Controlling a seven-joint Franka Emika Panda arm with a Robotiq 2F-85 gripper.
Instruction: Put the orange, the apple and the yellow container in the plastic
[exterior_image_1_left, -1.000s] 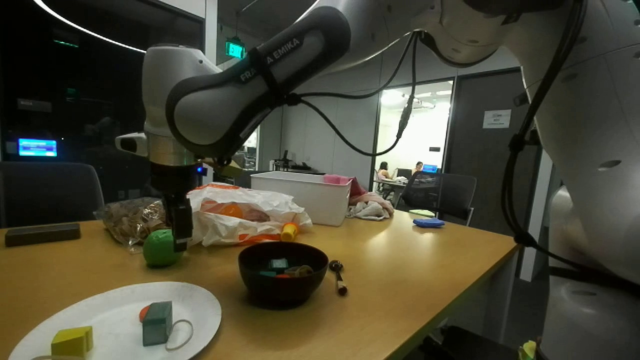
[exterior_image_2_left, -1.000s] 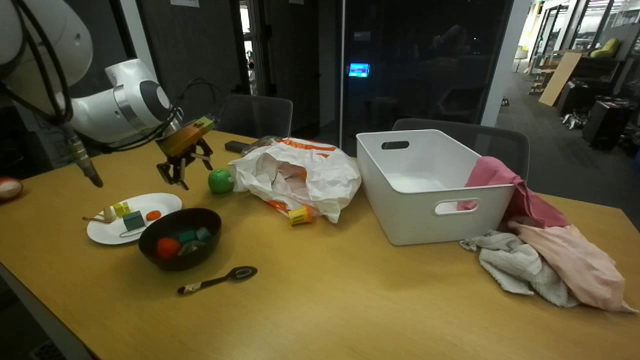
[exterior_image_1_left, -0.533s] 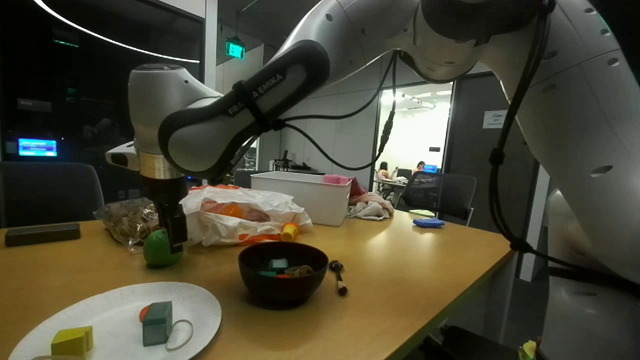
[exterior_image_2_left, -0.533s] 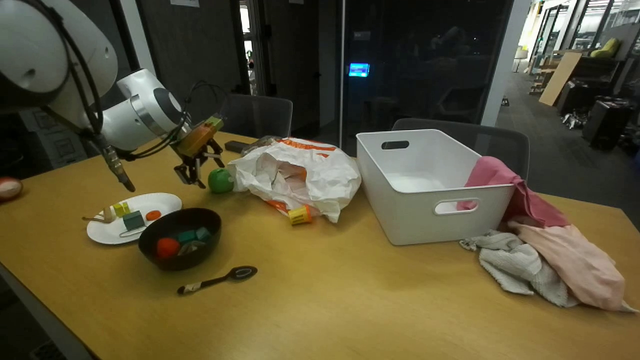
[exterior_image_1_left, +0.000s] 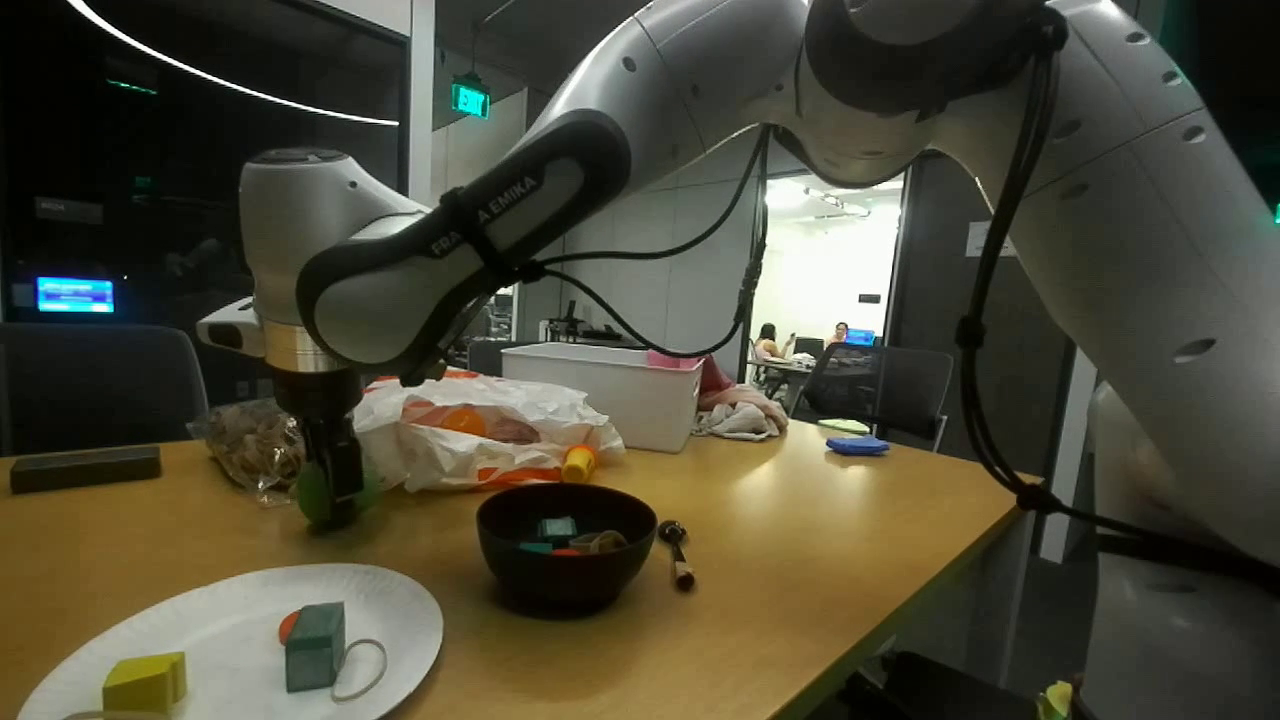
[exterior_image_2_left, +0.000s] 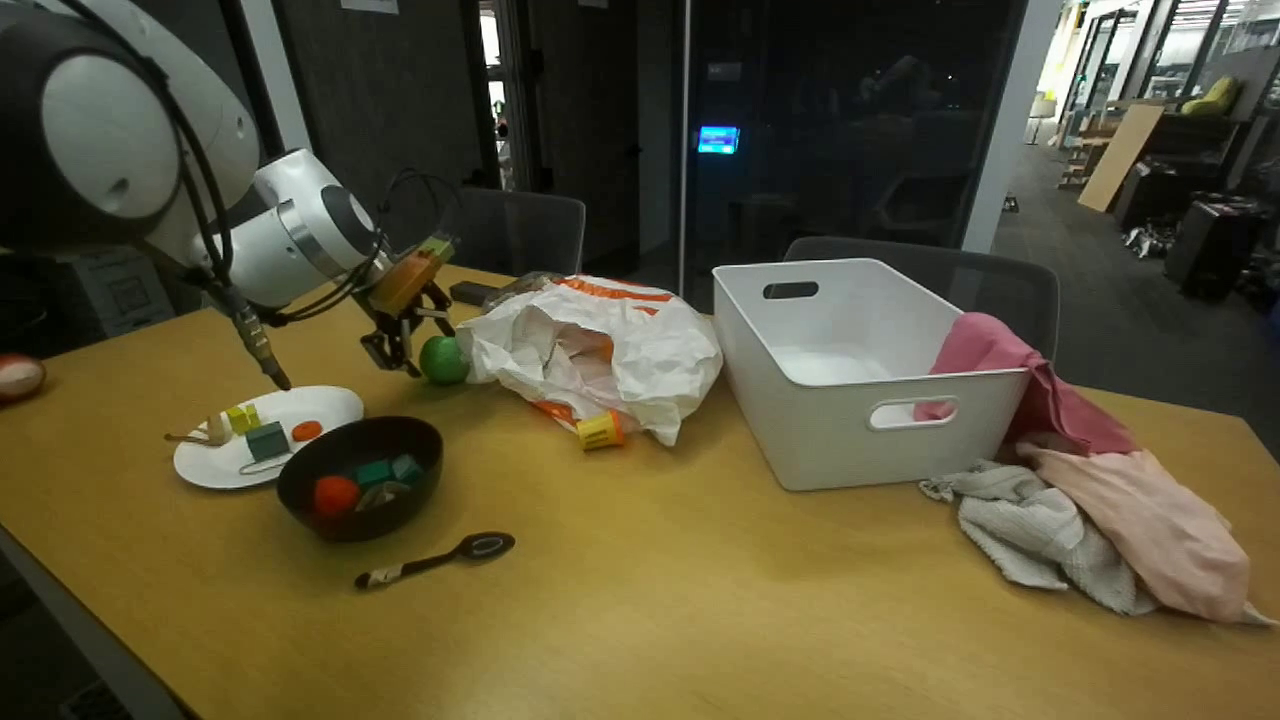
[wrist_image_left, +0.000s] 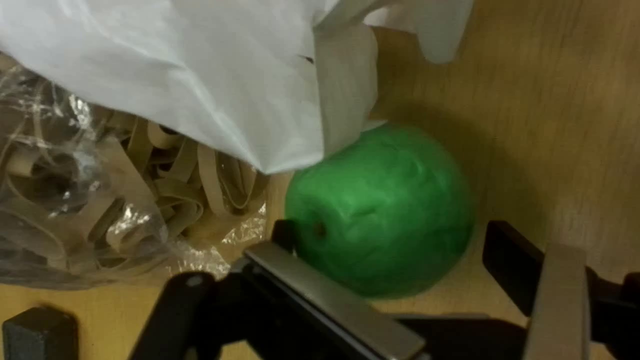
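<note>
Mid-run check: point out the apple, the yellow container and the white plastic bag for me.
Apple (wrist_image_left: 382, 210), in the wrist view: middle of its green surface.
Yellow container (exterior_image_2_left: 598, 432), in an exterior view: its yellow side.
White plastic bag (exterior_image_2_left: 655, 355), in an exterior view: crumpled white plastic beside its opening.

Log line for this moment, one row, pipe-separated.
gripper: open at green apple | grasp: not yet made | yellow container: on table, outside white bag | next: likely close on green apple

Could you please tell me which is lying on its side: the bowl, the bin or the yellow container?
The yellow container, orange at one end, beside the white plastic bag; the black bowl and the white bin stand upright.
</note>
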